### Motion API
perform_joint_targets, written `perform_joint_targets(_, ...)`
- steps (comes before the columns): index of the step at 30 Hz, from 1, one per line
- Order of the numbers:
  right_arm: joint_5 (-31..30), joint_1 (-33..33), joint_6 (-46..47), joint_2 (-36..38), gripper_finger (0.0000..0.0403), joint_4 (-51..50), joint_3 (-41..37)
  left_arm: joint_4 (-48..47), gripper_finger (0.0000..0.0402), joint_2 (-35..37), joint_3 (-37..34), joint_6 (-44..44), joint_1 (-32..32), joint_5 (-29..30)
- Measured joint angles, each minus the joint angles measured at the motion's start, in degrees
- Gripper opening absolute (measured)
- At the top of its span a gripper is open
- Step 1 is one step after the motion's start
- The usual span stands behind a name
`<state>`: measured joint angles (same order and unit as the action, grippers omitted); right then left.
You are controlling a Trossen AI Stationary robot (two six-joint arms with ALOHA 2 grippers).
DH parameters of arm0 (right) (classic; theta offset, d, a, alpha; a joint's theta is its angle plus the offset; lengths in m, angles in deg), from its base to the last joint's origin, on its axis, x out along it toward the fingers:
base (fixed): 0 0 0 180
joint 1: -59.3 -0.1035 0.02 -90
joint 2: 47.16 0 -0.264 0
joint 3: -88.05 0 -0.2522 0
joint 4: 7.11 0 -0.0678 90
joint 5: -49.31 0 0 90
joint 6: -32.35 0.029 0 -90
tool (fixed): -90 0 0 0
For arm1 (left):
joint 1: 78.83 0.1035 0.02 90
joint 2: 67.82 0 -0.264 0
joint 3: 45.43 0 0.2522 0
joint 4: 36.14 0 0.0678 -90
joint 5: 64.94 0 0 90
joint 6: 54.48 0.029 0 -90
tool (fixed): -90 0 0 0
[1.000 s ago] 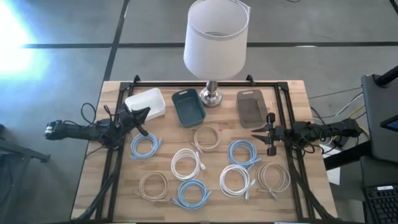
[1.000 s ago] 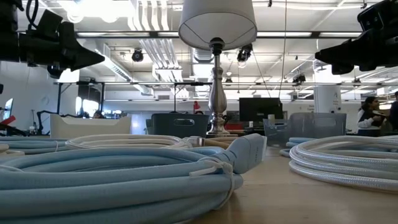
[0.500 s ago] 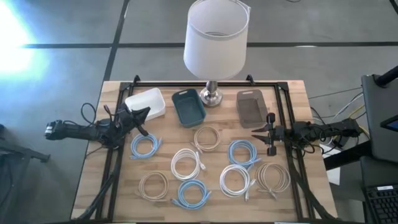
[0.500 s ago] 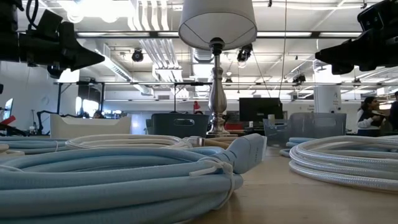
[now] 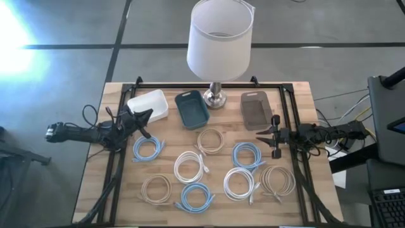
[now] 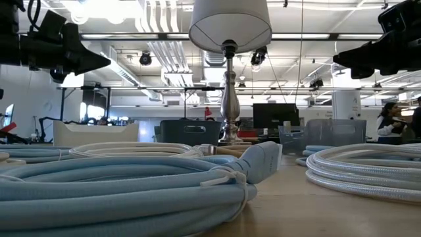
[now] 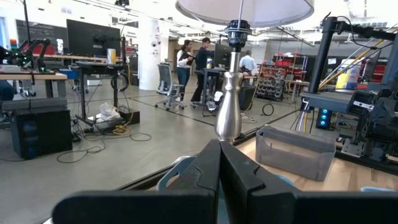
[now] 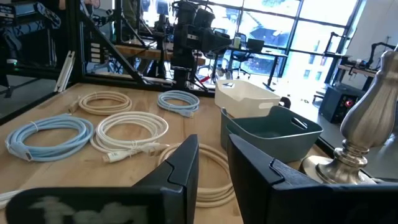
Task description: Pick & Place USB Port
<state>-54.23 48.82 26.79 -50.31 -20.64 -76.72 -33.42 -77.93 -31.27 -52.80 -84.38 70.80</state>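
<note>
Nothing has changed over the last second: both arms sit exactly as before and no cable has shifted, so the pick has not begun. The left gripper (image 5: 144, 116) hangs above the table edge with its fingers pressed together and empty, the white bin (image 5: 148, 104) just beyond its tip and a light blue cable coil (image 5: 147, 149) below and ahead of it. The right gripper (image 5: 266, 135) waits at the opposite side with a narrow gap between its fingers, holding nothing; another blue coil (image 5: 249, 154) lies just ahead of and below it, the grey bin (image 5: 255, 109) off to one side. All eight coils lie on the table (image 5: 117, 206), none binned.
</note>
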Motion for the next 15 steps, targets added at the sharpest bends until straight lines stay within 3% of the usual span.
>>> perform_joint_targets(15,0.00,0.02,0.00,-0.01,0.0068,0.00,0.01,0.01,0.0012,0.00,0.00,-0.01,-0.01,0.02)
